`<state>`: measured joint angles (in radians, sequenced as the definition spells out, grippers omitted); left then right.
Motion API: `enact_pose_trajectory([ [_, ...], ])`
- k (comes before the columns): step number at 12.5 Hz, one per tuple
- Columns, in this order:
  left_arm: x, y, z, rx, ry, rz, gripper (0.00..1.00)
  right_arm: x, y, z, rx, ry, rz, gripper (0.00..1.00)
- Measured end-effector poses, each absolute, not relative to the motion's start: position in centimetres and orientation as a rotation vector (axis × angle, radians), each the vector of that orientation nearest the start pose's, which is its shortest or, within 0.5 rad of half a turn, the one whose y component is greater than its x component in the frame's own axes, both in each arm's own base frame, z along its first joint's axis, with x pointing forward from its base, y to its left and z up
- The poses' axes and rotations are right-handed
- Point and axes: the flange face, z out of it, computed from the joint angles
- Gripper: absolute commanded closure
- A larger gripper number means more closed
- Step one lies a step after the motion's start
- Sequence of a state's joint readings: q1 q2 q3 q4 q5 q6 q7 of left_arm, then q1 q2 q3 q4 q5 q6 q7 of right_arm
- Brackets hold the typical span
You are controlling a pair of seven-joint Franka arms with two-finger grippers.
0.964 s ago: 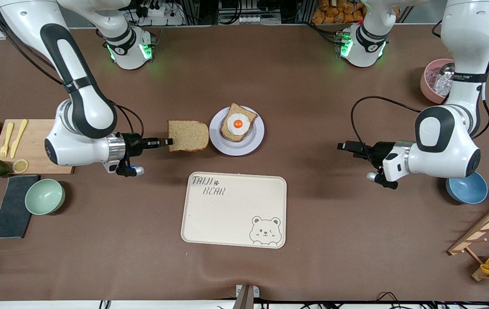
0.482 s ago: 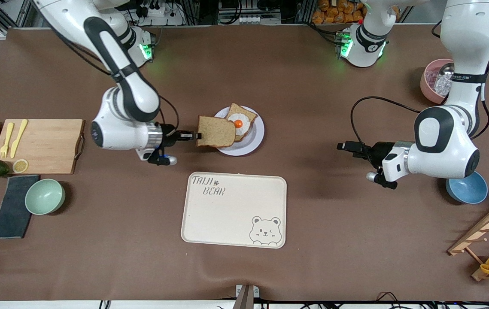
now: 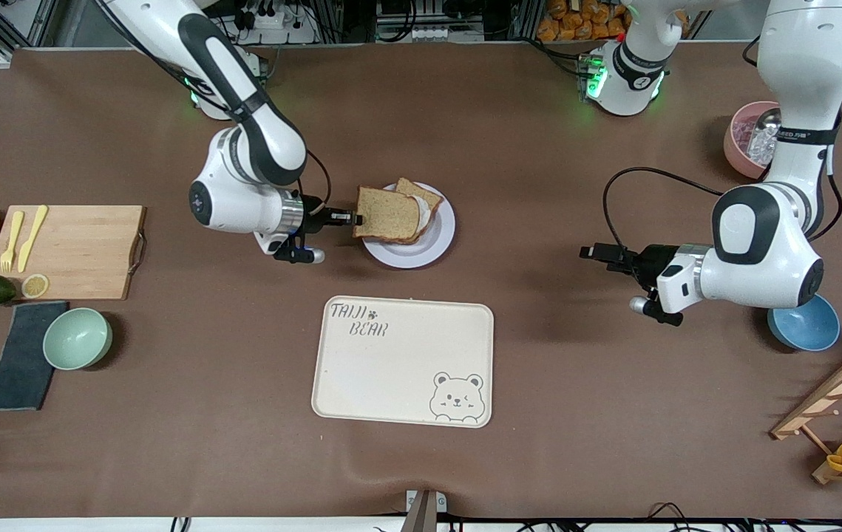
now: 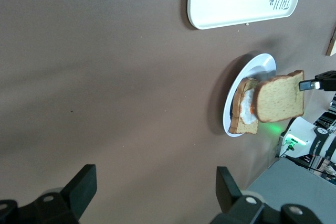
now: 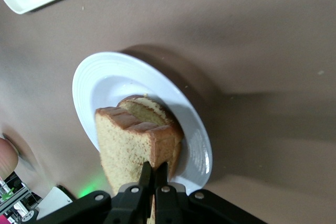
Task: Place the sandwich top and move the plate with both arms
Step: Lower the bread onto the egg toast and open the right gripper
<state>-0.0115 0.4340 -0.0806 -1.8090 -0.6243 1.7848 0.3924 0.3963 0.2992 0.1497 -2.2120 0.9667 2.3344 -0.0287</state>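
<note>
The right gripper (image 3: 355, 219) is clamped on one edge of the top slice (image 3: 387, 214), holding it over the egg slice (image 3: 421, 198) on the plate (image 3: 421, 251). Release is left, then the two-arm plate move. The left gripper (image 3: 598, 255) waits wide open and empty toward its own end of the table.

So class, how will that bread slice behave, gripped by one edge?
The slice, pinched at one edge by the right gripper, juts out unsagging over the plate, so probably fairly stiff and light. The thin jaws could dent or tear its soft crumb.
</note>
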Motion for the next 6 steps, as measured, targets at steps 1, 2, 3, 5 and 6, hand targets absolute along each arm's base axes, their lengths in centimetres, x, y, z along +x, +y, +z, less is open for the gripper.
enact_pose_trajectory([
  [1, 59.5, -10.2, 29.1, 2.431, -0.246, -0.447, 0.0, 44.8, 29.8, 23.5, -2.494, 0.233, 0.434, 1.0],
  [2, 59.5, -10.2, 29.1, 2.431, -0.246, -0.447, 0.0, 44.6, 30.2, 23.5, -2.495, 0.229, 0.433, 1.0],
  [3, 59.5, -10.2, 29.1, 2.431, -0.246, -0.446, 0.0, 44.3, 30.5, 23.5, -2.496, 0.23, 0.424, 1.0],
  [5, 59.5, -10.2, 29.1, 2.431, -0.245, -0.446, 0.0, 43.5, 31.5, 23.3, -2.489, 0.251, 0.41, 0.88],
  [6, 59.5, -10.2, 29.1, 2.431, -0.245, -0.446, 0.0, 43.0, 32.0, 23.1, -2.488, 0.261, 0.406, 0.61],
])
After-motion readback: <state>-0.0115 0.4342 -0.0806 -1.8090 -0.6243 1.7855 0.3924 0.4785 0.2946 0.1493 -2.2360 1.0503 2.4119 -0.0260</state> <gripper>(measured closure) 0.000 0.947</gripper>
